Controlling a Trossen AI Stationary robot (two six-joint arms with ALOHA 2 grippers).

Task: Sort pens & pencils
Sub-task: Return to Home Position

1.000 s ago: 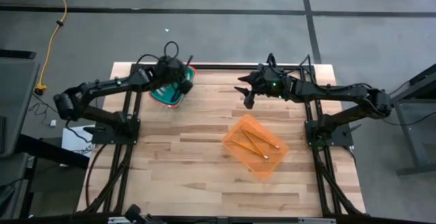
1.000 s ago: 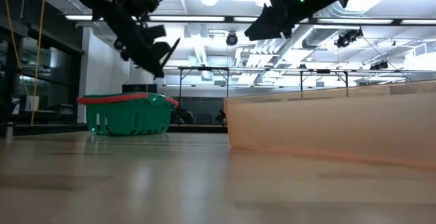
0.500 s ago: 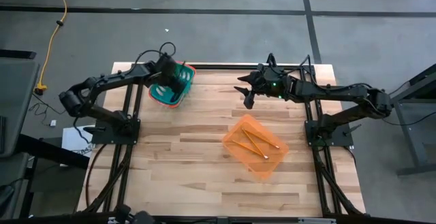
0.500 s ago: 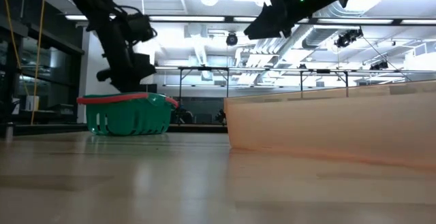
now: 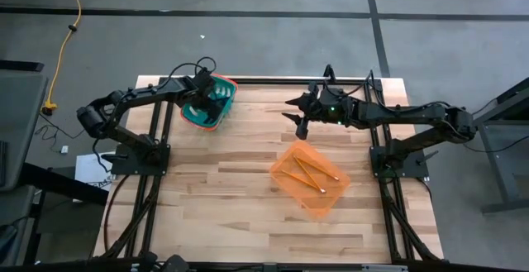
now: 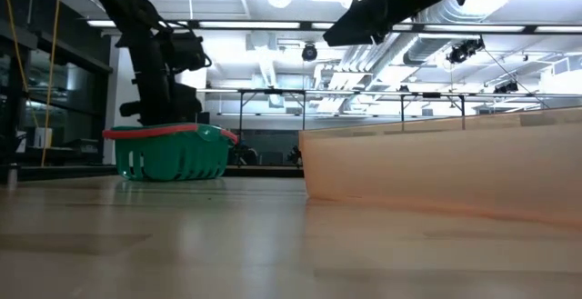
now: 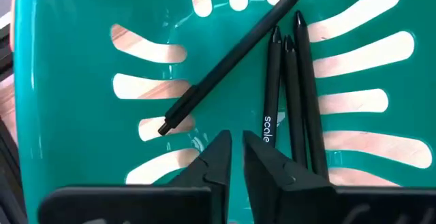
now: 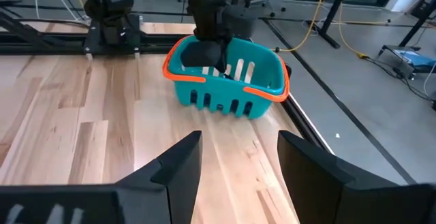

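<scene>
Several black pens (image 7: 272, 81) lie on the floor of the teal basket (image 5: 223, 90) at the table's far left: one slanting (image 7: 225, 64), three side by side (image 7: 293, 101). My left gripper (image 7: 235, 142) reaches down into the basket just above them, fingers nearly together, nothing between them. The orange-yellow pencils (image 5: 307, 173) lie in the orange tray (image 5: 285, 160) at the table's middle right. My right gripper (image 5: 296, 115) hangs open in the air over the far middle of the table, holding nothing.
The basket (image 6: 173, 154) has an orange-red rim, and the left arm (image 6: 155, 54) comes down into it from above. The tray's wall (image 6: 436, 172) fills the right of the low view. Bare wooden tabletop (image 5: 223, 189) lies between basket and tray and toward the near edge.
My left gripper has gone down into the teal basket, toward the table's far left, and tipped to point more steeply down. A thin dark stick that jutted from its fingers a second ago is no longer in them. My right gripper stays open.
</scene>
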